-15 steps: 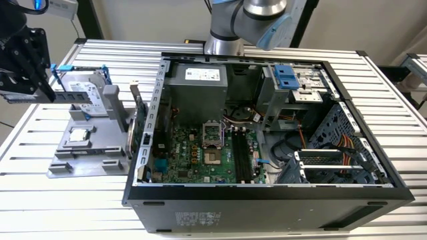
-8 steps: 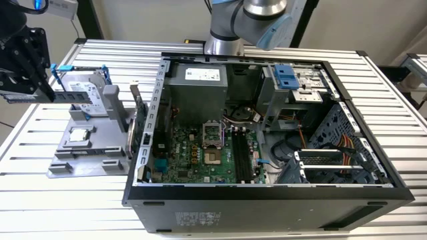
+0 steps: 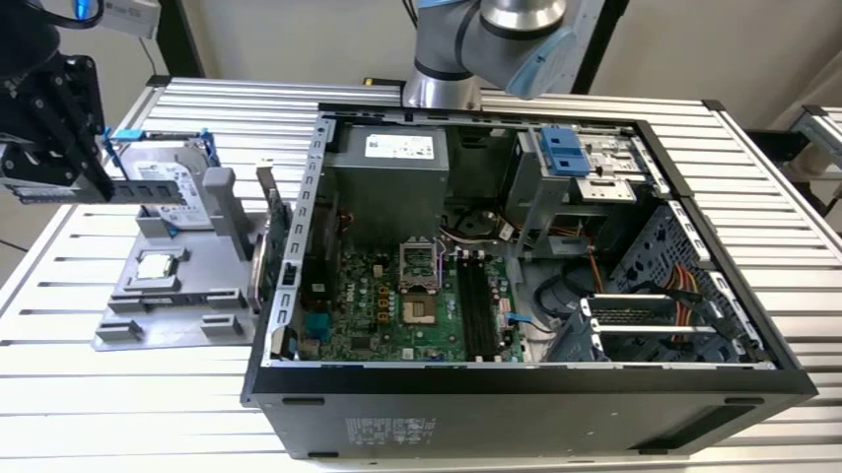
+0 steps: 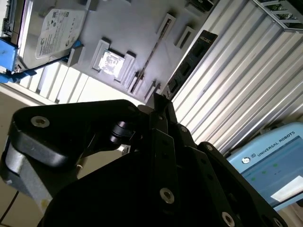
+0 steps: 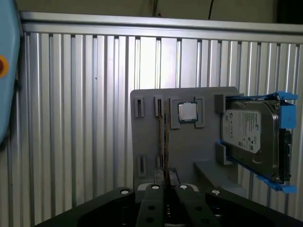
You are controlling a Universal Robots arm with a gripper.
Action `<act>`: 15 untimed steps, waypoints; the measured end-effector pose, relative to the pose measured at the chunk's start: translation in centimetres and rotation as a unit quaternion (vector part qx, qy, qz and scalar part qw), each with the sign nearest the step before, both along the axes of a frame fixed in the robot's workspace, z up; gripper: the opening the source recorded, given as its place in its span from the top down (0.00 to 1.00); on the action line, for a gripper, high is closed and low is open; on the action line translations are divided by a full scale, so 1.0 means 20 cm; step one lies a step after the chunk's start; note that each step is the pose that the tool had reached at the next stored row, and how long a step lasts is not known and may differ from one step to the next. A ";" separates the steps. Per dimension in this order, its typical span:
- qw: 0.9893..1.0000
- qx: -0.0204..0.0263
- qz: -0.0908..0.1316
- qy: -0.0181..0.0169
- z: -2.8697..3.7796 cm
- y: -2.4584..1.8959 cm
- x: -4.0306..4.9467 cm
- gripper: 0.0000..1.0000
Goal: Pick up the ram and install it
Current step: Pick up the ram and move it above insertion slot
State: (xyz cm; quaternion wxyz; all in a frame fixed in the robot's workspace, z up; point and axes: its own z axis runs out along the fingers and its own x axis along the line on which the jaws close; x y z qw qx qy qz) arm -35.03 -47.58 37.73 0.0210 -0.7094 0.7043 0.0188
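Observation:
The ram (image 3: 142, 186), a thin green stick with a dark label, hangs level in the air above the grey parts holder (image 3: 177, 296) at the exterior view's left. My gripper (image 3: 95, 187) is shut on the middle of it. In the first wrist view the ram (image 5: 165, 137) shows edge-on, running out from between the closed fingers (image 5: 155, 189) of my gripper (image 5: 165, 178). In the second wrist view the ram (image 4: 191, 59) is a dark strip beyond my gripper (image 4: 159, 101). The open computer case (image 3: 283, 379) holds the motherboard's long black memory slots (image 3: 479, 307).
On the holder lie a silver hard drive in a blue frame (image 3: 169, 182) and a small square chip (image 3: 156, 266). A green card with a metal bracket (image 3: 272, 241) stands against the case's side. The arm's base (image 3: 448, 59) is behind the case. A slatted metal table (image 3: 118, 394) lies under everything.

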 end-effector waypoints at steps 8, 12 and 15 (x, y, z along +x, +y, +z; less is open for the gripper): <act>1.000 0.000 0.000 0.000 0.000 0.000 0.014 1.00; 1.000 0.000 0.000 0.000 0.000 0.000 0.020 1.00; 1.000 0.000 0.000 0.000 0.000 0.000 0.023 1.00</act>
